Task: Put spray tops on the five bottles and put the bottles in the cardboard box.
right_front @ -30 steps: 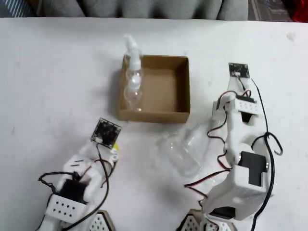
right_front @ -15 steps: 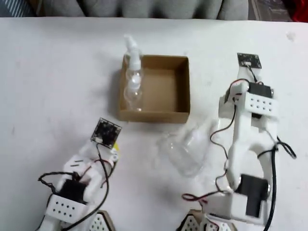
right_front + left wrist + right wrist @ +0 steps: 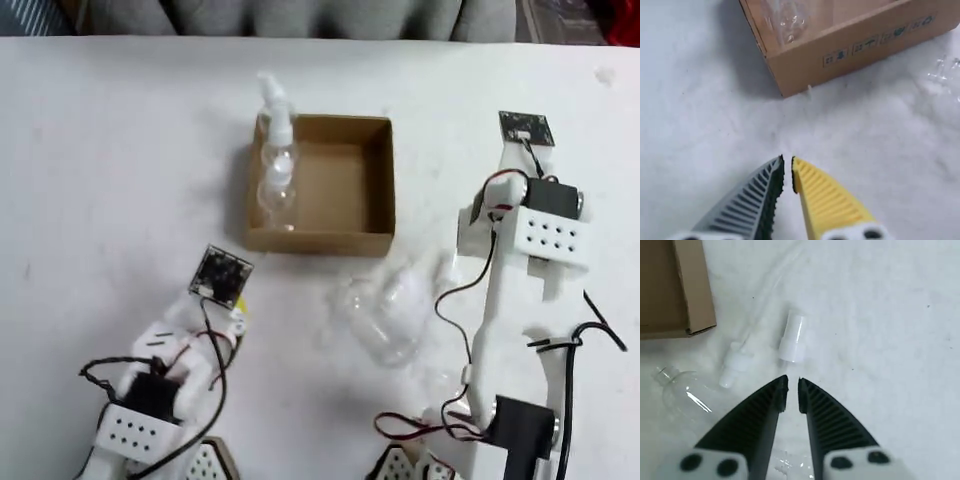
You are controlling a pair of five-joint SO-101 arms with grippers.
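Observation:
The cardboard box (image 3: 345,185) stands at mid-table, and two clear bottles with white spray tops lie along its left inside wall. Several clear uncapped bottles (image 3: 390,310) lie in a heap in front of the box. Two loose white spray tops (image 3: 792,337) (image 3: 736,365) lie on the table just ahead of my right gripper (image 3: 791,385), which is shut and holds nothing; one bare bottle (image 3: 680,390) lies beside it. My left gripper (image 3: 787,167), grey and yellow, is shut with nothing in it, a short way before the box corner (image 3: 790,75).
The white table (image 3: 120,150) is bare to the left of the box and behind it. The right arm (image 3: 520,300) stretches along the right side. A grey sofa edge runs along the far side.
The right arm has stretched out and its wrist has swung to the right, away from the box. The left arm, box and bottles have stayed put.

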